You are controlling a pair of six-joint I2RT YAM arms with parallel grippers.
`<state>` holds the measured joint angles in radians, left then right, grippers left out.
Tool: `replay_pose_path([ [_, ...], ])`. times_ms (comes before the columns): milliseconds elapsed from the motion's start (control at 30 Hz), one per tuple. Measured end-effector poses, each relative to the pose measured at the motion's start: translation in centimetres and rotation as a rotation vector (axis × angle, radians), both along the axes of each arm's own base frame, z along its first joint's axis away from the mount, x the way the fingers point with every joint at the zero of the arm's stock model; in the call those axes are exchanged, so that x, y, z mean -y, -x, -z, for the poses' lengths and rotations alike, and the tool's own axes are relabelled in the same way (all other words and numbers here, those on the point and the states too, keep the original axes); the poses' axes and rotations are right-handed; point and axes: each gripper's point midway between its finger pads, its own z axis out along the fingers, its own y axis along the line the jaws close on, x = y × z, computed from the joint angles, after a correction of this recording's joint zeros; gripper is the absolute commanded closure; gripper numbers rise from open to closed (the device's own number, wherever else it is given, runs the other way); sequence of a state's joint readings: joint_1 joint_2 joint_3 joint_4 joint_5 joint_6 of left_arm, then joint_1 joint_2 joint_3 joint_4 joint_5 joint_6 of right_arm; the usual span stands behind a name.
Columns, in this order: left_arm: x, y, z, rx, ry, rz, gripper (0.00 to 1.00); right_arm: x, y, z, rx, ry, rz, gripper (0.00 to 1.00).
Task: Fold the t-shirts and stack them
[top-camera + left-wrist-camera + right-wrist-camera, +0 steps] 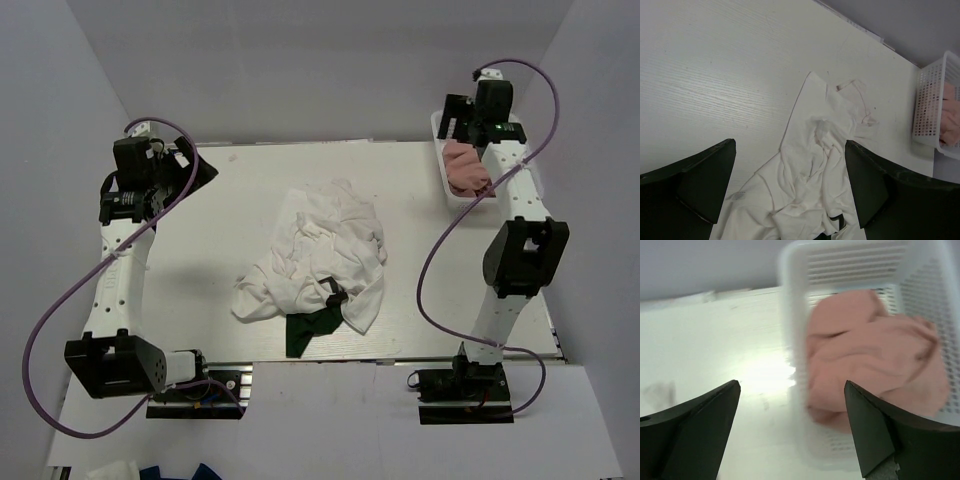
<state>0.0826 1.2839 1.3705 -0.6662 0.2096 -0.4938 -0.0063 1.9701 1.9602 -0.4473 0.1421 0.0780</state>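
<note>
Tabletop (240, 200) bears the t-shirts (320, 260) heaped diagonally, near-left to far-right; left fingers (695, 185) and right fingers (695, 430) gape empty.

We see a robotics lab cell: plain grey walls (300, 60) box in a white tabletop (250, 190), with a cabled left arm (118, 285) and right arm (517, 195) bolted on.

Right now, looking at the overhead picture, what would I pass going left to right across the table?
Left arm → heap of white t-shirts → white basket holding the pink t-shirt.
</note>
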Motion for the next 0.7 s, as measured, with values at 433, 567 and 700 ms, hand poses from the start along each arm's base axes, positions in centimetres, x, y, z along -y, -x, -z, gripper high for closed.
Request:
replay_pose_path([
  [433,0.5,2.3,-1.5,0.026,-0.002,0.008,0.0,-26.8,18.0,5.1,-0.119,0.003,-0.748,0.1],
  [567,0.7,3.2,-1.0,0.012,0.003,0.014,0.0,-26.6,20.6,12.5,-0.295,0.024,-0.737,0.1],
  [700,0.8,4.2,-0.4,-0.01,0.011,0.017,0.0,-25.0,23.1,18.0,-0.424,0.092,-0.688,0.36],
])
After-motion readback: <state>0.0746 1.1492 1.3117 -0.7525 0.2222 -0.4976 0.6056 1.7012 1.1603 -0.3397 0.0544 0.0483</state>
